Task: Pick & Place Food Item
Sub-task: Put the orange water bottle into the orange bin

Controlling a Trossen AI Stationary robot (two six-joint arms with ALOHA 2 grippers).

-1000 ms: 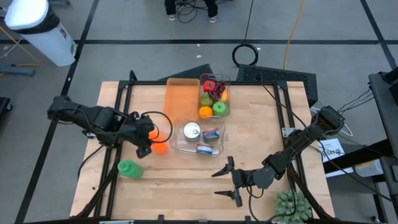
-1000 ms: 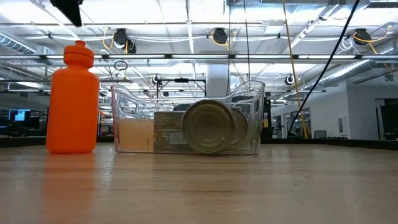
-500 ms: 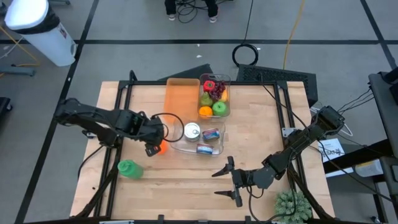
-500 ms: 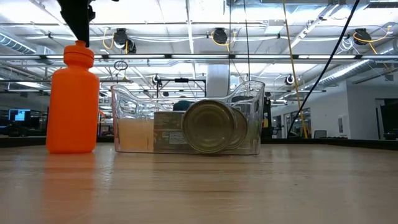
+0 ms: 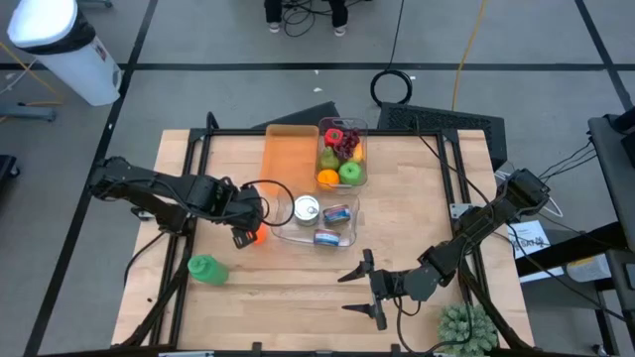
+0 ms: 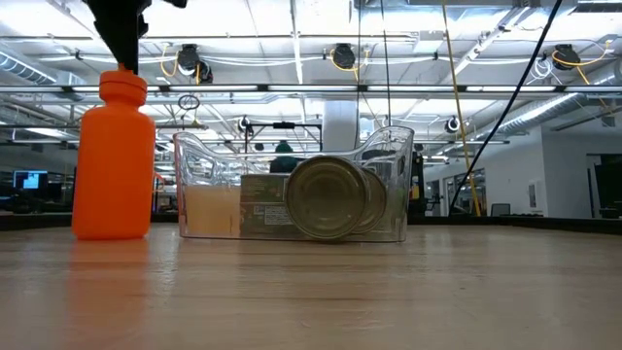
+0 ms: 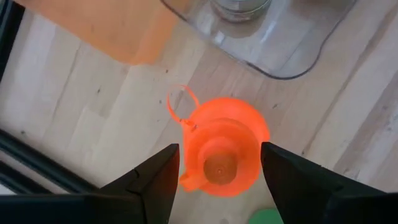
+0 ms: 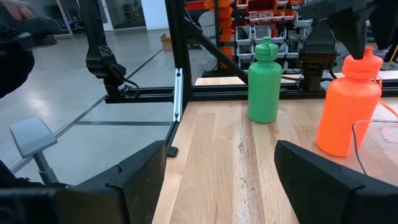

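Note:
An orange bottle point(image 7: 221, 146) stands upright on the wooden table point(image 5: 298, 288), left of a clear bin point(image 5: 316, 220) that holds cans point(image 6: 328, 198). My left gripper point(image 7: 219, 149) points down over the bottle's cap, open, with one finger on each side of it and a gap to both. In the low view my left gripper point(image 6: 121, 49) hangs just above the cap. Fruit point(image 5: 340, 149) lies in a second clear bin at the far side. My right gripper point(image 5: 355, 291) waits open near the table's front edge, pointing level toward the left.
A green bottle point(image 5: 203, 268) stands near the front left. An orange tray point(image 5: 290, 159) lies beside the fruit bin. A green plant-like object point(image 5: 466, 327) sits at the front right corner. Black frame rails point(image 5: 198, 149) edge the table.
My left gripper has moved toward the table's right edge and down, tipping more steeply downward, until it stands over the orange bottle's cap. The bottle has stayed where it was.

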